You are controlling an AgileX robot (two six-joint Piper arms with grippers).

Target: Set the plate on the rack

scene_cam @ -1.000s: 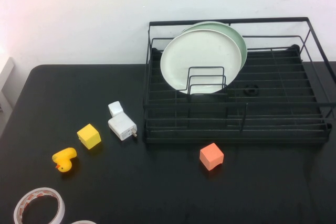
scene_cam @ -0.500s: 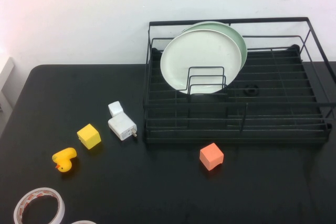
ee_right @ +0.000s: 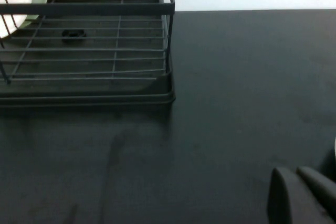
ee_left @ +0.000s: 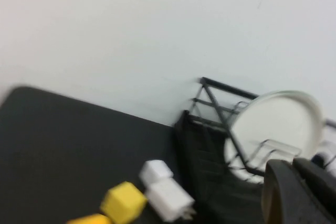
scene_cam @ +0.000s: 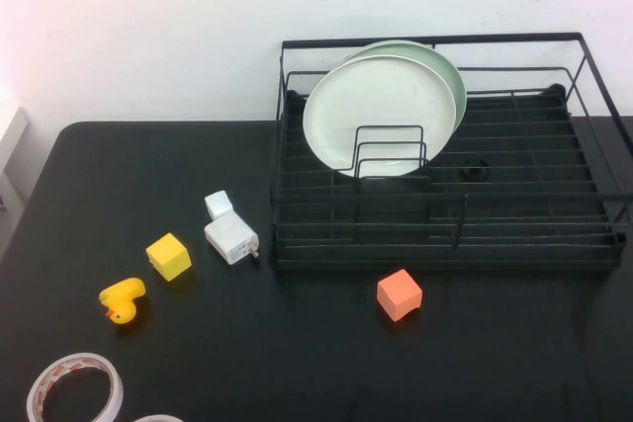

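The white plate [scene_cam: 381, 116] stands upright in the black wire rack [scene_cam: 445, 244], leaning in the upright dividers, with the pale green plate [scene_cam: 450, 71] right behind it. Neither gripper shows in the high view. In the left wrist view my left gripper [ee_left: 294, 182] is shut and empty, in front of the rack [ee_left: 202, 145] and apart from the plate [ee_left: 273, 129]. In the right wrist view my right gripper [ee_right: 296, 182] is shut and empty above the bare table, to the right of the rack [ee_right: 105, 40].
On the black table [scene_cam: 297, 363] left of the rack lie a white charger [scene_cam: 229, 236], a yellow cube [scene_cam: 168, 256], a yellow duck [scene_cam: 122, 299] and a tape roll [scene_cam: 74, 387]. An orange cube [scene_cam: 399, 295] sits in front of the rack. A white wall stands behind.
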